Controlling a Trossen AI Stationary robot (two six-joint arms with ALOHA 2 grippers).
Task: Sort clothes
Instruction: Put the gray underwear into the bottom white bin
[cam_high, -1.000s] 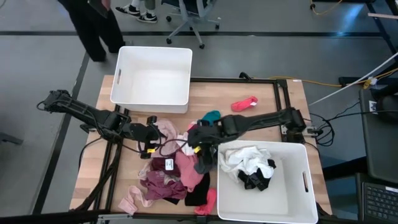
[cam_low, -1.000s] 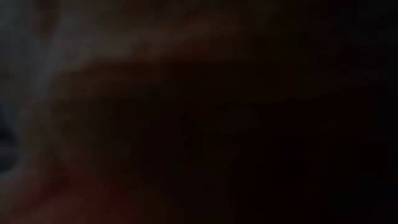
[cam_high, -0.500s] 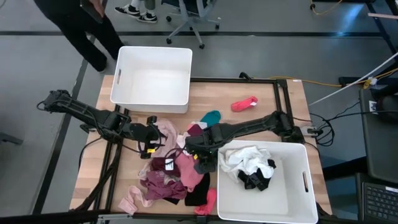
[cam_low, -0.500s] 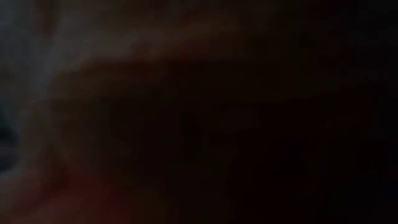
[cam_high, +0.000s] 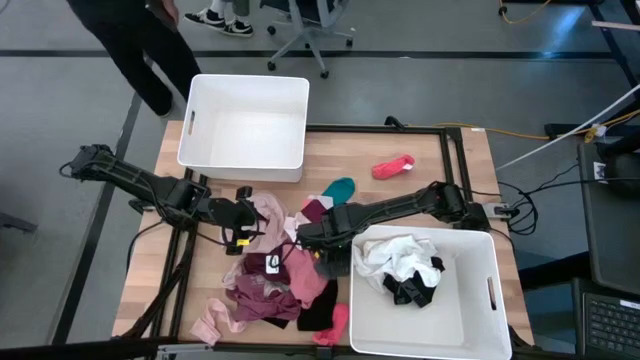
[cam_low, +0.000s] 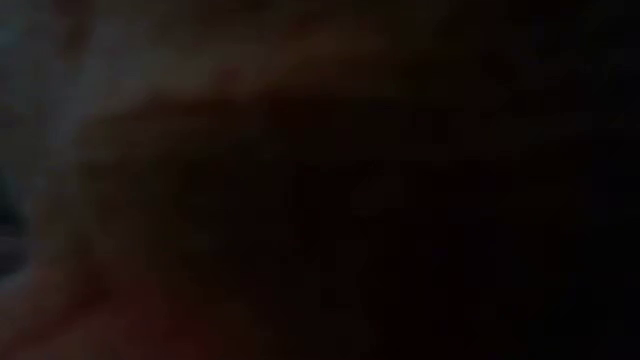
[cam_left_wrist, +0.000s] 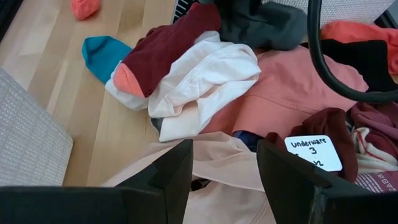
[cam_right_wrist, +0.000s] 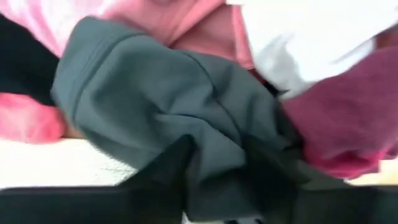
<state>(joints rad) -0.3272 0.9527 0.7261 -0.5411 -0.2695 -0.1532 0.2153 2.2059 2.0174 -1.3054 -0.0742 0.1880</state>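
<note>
Reaching into the clothes (cam_high: 285, 275) heaped mid-worktop, the right hand (cam_right_wrist: 214, 171) has its fingers pinched into a limp, dark grey garment (cam_right_wrist: 168, 118), best gathered at a thick fold, while the left hand (cam_left_wrist: 224, 168) waits spread just above a pale pink piece (cam_left_wrist: 217, 158).

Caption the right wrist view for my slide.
Right gripper pressed into a grey garment amid pink, maroon and white clothes.

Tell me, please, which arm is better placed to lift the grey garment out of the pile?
The right. The right gripper is already down on the grey garment, its fingers pressed into the cloth. The left gripper sits open over a pale pink piece farther off.
</note>
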